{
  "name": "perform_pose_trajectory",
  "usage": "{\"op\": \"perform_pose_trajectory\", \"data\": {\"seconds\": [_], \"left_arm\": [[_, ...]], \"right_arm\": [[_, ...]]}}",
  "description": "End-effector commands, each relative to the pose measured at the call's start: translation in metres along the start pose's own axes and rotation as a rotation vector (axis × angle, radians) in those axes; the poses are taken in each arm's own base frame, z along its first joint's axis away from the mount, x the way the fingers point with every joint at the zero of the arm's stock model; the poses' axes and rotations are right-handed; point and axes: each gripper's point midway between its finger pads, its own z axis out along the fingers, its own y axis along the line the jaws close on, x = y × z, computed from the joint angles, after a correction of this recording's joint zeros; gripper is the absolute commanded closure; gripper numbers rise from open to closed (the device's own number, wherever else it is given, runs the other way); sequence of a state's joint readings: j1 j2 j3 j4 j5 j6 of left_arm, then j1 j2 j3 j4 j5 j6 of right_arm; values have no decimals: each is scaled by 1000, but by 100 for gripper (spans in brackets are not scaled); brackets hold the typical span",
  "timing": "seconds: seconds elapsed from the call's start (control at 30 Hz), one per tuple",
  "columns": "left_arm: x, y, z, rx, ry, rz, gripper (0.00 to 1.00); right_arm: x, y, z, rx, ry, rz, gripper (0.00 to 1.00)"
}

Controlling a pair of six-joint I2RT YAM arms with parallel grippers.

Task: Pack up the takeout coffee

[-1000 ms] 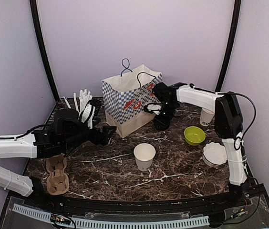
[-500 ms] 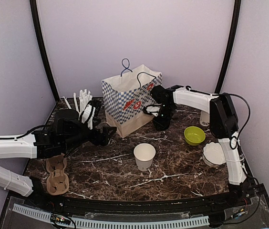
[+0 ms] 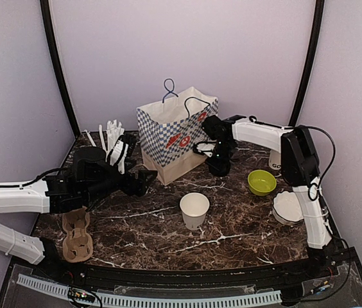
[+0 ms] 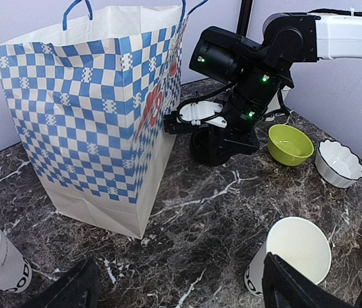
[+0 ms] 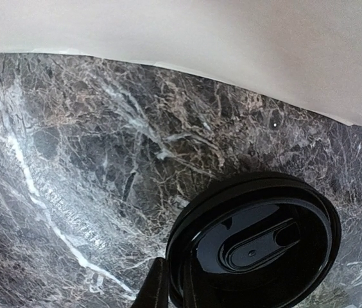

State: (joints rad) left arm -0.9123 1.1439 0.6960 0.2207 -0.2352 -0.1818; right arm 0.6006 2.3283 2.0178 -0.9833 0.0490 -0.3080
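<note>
A white paper cup [image 3: 194, 209] with black lettering stands open and lidless mid-table; it also shows in the left wrist view [image 4: 296, 247]. A second such cup [image 3: 277, 157] stands at the back right, partly hidden by the right arm. My right gripper [image 3: 218, 163] reaches down beside the bag onto a stack of black lids [image 4: 214, 146]. In the right wrist view, my right gripper [image 5: 174, 290] pinches the rim of the top lid [image 5: 258, 247]. My left gripper [image 3: 144, 182] is open and empty, well above the table. Its right finger [image 4: 296, 285] is away from the open cup.
A blue-checked paper bag [image 3: 176, 135] stands open at the back centre. A cup of white straws [image 3: 113, 144] stands to its left. A lime-green bowl [image 3: 262, 182] and a white bowl [image 3: 289, 206] sit on the right. A cardboard cup carrier [image 3: 77, 234] lies at the front left.
My right arm has swung slightly left while its gripper stays at the lids. The left arm and the cups have not moved.
</note>
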Motion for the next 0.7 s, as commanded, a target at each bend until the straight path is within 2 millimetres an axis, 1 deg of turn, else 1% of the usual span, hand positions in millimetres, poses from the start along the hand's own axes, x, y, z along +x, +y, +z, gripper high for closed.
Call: {"op": "perform_pose_trajectory", "data": {"seconds": [0.0,0.1,0.13,0.2,0.33,0.43,0.5,0.53,0.57,0.63,0.67], "left_arm": [[-2,0,-1,8,-19,-15,10],[-4,0,-1,7,-20,-10,10],[-4,0,-1,10,-19,-5,10],[-5,-2,0,17,-15,7,10],[-8,-10,6,53,-11,41,10],[-15,-19,12,86,-16,63,10],[-18,-25,18,110,-12,72,10],[-21,-29,22,122,-14,73,10],[-21,-33,25,142,-10,75,10],[-22,-43,32,185,-5,75,10],[-23,-47,37,199,-5,76,10]], "right_arm": [[-5,-9,-10,26,-28,18,96],[-5,-8,-30,29,-59,20,97],[-6,-8,-43,32,-83,22,97],[-6,-8,-63,34,-123,26,98],[-6,-17,-105,22,-227,53,99],[-6,-24,-125,-38,-309,93,100],[-4,-25,-128,-117,-350,124,100],[-4,-19,-128,-193,-367,130,100],[-7,-6,-133,-332,-403,128,100],[-6,9,-144,-552,-447,141,100],[-6,13,-153,-626,-472,144,100]]}}
